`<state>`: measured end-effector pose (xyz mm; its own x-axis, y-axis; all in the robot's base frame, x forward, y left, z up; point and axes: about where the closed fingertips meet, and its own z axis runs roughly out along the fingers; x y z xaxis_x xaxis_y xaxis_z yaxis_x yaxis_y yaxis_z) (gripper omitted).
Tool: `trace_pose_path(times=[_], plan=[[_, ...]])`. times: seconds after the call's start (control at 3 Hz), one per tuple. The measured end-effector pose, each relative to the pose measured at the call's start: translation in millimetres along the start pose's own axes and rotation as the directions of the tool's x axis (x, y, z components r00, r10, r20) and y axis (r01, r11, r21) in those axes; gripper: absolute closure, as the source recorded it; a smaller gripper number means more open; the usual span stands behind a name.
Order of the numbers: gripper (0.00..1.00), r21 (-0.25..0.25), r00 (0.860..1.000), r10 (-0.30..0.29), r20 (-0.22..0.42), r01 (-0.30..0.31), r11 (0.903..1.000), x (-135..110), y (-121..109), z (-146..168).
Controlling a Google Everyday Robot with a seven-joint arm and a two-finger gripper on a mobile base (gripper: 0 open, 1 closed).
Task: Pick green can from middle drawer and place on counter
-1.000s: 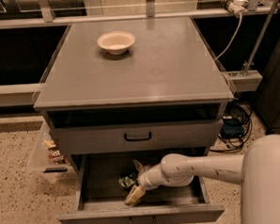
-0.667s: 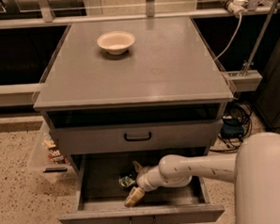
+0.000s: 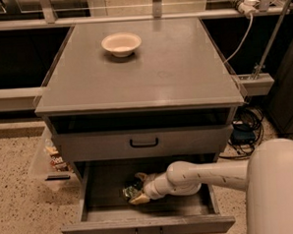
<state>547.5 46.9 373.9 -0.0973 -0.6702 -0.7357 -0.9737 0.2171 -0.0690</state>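
The middle drawer (image 3: 91, 193) is pulled open at the bottom of the grey cabinet, and its inside is dark. The green can (image 3: 131, 191) lies in it, left of centre, shiny green and silver. My gripper (image 3: 138, 189) reaches into the drawer from the right on a white arm. Its tan fingertips (image 3: 139, 177) sit on the far and near sides of the can and are closing on it. The can rests on the drawer floor. The counter (image 3: 173, 68) is the flat grey top of the cabinet, above.
A cream bowl (image 3: 121, 43) stands at the back left of the counter. A closed drawer with a black handle (image 3: 144, 142) sits above the open one, under a dark slot. A clear bin with snacks (image 3: 53, 161) stands on the floor at the left. Cables (image 3: 245, 128) lie at the right.
The gripper's fingers have drawn closer together around the green can. The arm has hardly moved, and the can stays in the same place in the drawer.
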Motion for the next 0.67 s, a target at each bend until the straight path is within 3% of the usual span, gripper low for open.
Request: trace_pose_path(times=[0.67], plan=[[0.90,0.000,1.000,0.000,0.000,0.000,1.0000,0.0,0.0,0.0]])
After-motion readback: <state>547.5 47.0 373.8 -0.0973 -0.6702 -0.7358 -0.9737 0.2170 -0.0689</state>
